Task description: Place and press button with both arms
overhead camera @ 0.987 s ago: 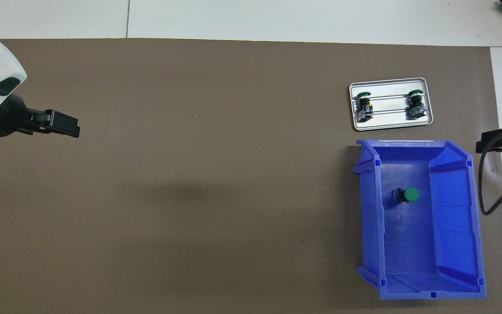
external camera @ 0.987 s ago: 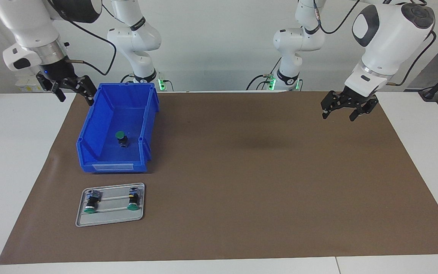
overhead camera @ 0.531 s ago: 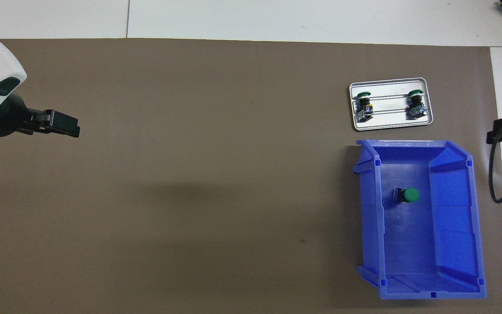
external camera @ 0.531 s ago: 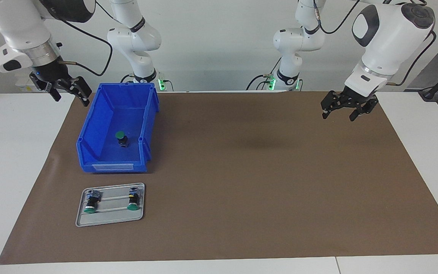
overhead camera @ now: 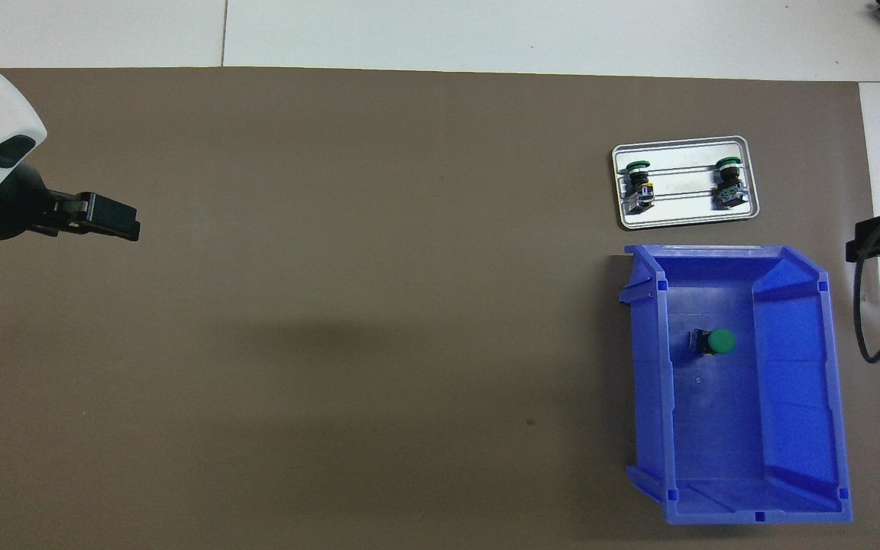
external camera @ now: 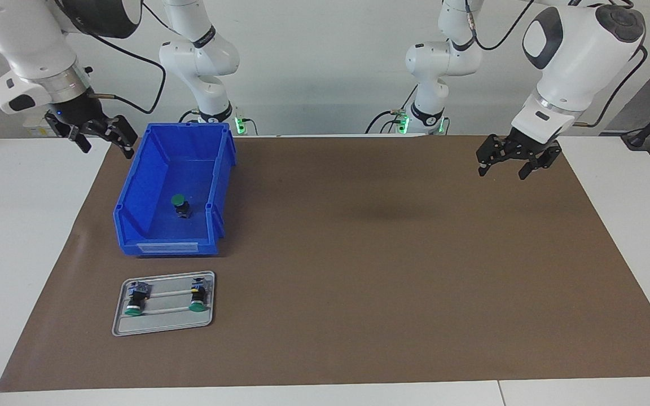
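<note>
Here both arms hang raised above the surface (external camera: 9,237) with nothing in their grasp. The right arm comes down from the upper corner of the facing view, its wrist bent so that the right claw (external camera: 102,139) points down and slightly toward the blue bin (external camera: 133,225), hovering over the mat's (external camera: 387,282) edge at the right arm's end of the surface, just outside the bin's wall; its fingers stand apart, released. The left arm bends at the elbow and drops its wrist so that the left claw (external camera: 503,167) hangs over the mat near the corner at the left arm's end, close to the robots' edge; its fingers are likewise spread and empty. The button (external camera: 180,206) stands on the floor of the bin, green cap up, touched by neither claw. Two more like it lie on their sides on the grey tray (external camera: 161,327), which sits on the mat just beside the bin, farther from the robots. The facing view shows both arms from wrist to fingertips and how high the claws hang. The overhead view gives only the left wrist and left claw (overhead camera: 108,218) side on, and a sliver of the right claw (overhead camera: 879,238) with its cable at the frame's edge, but it looks straight into the bin (overhead camera: 799,397) at the button (overhead camera: 715,342) and the tray (overhead camera: 684,221).
</note>
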Controlling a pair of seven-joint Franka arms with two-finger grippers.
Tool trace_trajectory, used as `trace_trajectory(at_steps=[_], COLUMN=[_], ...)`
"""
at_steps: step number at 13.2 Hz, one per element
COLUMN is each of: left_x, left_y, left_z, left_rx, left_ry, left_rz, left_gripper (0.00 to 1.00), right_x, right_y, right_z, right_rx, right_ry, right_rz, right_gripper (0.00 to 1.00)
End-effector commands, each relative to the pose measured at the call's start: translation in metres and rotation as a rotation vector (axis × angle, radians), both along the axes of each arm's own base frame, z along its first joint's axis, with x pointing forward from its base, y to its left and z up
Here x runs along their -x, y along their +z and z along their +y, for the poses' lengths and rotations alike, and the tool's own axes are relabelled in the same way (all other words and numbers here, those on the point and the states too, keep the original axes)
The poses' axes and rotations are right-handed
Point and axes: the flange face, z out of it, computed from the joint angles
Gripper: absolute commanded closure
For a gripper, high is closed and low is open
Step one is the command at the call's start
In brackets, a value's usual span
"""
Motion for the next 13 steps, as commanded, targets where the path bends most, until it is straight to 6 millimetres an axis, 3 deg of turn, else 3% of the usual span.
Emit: trace_trajectory(at_steps=[1,4,13], left_x=[0.008,0.008,0.008], left_y=[0.001,0.0,0.0], left_z=[0.004,0.004,0.004], left_rx=[0.012,0.012,0.012], left_ry=[-0.002,-0.002,-0.002], left_rz=[-0.007,-0.005,-0.005], left_gripper=[0.0,0.0,0.0], right_x=[0.003,0.005,0.005], right_y=[0.003,-0.001,-0.001], right_z=[0.011,0.031,0.03], right_rx=[0.023,0.021,0.021], right_ry=[0.04,0.068,0.065], right_rz=[0.009,0.012,0.011], right_gripper=[0.0,0.0,0.0])
